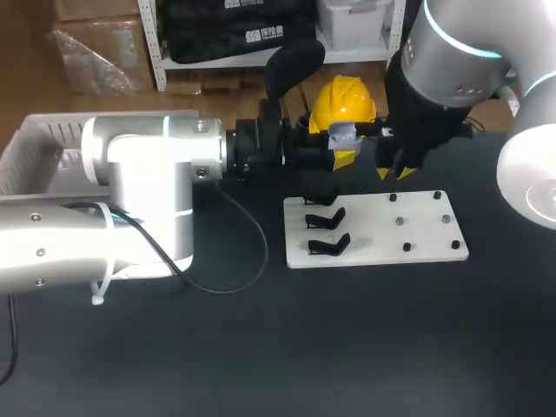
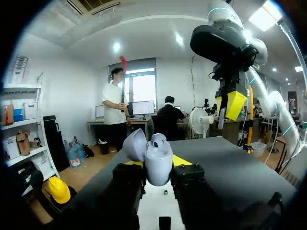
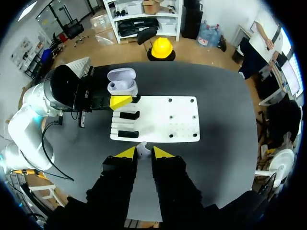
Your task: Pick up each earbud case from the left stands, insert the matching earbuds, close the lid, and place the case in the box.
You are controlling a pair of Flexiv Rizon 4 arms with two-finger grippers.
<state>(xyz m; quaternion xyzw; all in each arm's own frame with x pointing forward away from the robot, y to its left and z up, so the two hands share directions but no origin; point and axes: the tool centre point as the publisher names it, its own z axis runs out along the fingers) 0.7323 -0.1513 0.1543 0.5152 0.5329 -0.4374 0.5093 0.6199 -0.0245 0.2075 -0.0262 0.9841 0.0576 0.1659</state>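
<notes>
The case (image 2: 156,160) is off the bench (image 1: 261,347) with its lid open, just past the far edge of the white board (image 1: 408,230) and near the black stands (image 1: 328,219). We hold it clenched from both sides between the left fingers (image 2: 181,160). The right fingers (image 3: 163,153) grasp a small white earbud (image 3: 142,149) at their tips. We keep them high above the board, apart from the case.

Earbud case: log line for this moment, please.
left gripper: shut on earbud case, lid open | right gripper: shut on earbud, near white board
</notes>
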